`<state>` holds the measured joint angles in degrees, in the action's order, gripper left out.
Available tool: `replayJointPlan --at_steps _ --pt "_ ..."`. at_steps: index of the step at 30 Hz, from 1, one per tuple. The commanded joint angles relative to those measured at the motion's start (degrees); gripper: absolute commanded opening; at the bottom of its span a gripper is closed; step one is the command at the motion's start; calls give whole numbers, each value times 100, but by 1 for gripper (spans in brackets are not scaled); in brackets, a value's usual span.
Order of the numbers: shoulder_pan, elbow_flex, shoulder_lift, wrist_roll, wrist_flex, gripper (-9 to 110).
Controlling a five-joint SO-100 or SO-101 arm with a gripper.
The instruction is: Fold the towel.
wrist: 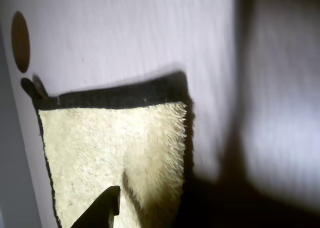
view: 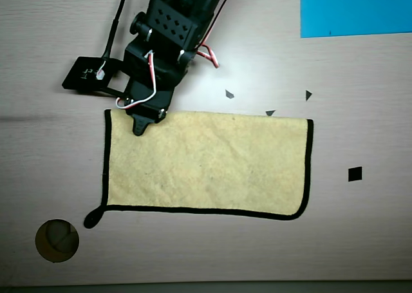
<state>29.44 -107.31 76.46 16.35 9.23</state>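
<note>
The yellow fuzzy towel (view: 206, 164) lies flat on the table as a wide rectangle. Black edging runs along its left, bottom and right sides, and its top side is plain. Its black loop (view: 93, 217) sticks out at the bottom left corner. The gripper (view: 139, 127) points down onto the towel's top left corner. In the wrist view one dark finger (wrist: 107, 205) shows at the bottom edge over the towel (wrist: 95, 148), with the loop (wrist: 31, 87) at the upper left. The second finger is out of sight, so I cannot tell how the jaws stand.
A round hole (view: 56, 240) is in the table at the bottom left, also in the wrist view (wrist: 20, 41). A blue sheet (view: 355, 9) lies at the top right. Small black marks (view: 355, 174) dot the table. A black cable block (view: 87, 74) sits left of the arm.
</note>
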Motion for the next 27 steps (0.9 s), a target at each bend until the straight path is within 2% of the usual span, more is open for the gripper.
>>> replayJointPlan --at_steps 1,10,27 --pt "-97 378 -53 185 -255 10" --pt "-211 510 -88 624 -501 0" --pt "-940 53 1749 1670 -598 0"
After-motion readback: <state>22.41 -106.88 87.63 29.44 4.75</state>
